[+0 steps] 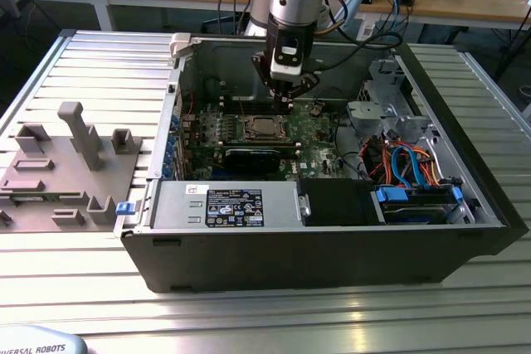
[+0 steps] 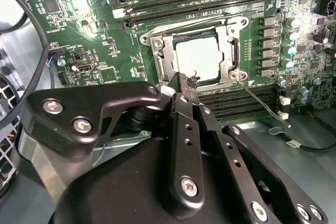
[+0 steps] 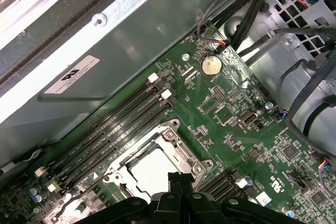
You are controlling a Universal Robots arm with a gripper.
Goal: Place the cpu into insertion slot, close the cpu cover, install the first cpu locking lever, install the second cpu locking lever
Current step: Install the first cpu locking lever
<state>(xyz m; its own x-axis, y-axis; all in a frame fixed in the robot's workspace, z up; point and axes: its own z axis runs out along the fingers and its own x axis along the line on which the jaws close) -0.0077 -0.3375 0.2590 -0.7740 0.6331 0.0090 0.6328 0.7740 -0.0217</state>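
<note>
Shows the gripper (image 2: 185,81) closed, tips at the edge of the cpu cover (image 2: 169,60). Shows the cpu (image 2: 198,59) seated in the insertion slot (image 2: 150,40) under that cover

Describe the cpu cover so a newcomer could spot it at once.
Inside the open computer case, look at the green motherboard near its middle. The cpu cover is the thin silvery square frame lying flat around the pale cpu. Unlike the long black memory slots beside it, it is metal with a large central window.
</note>
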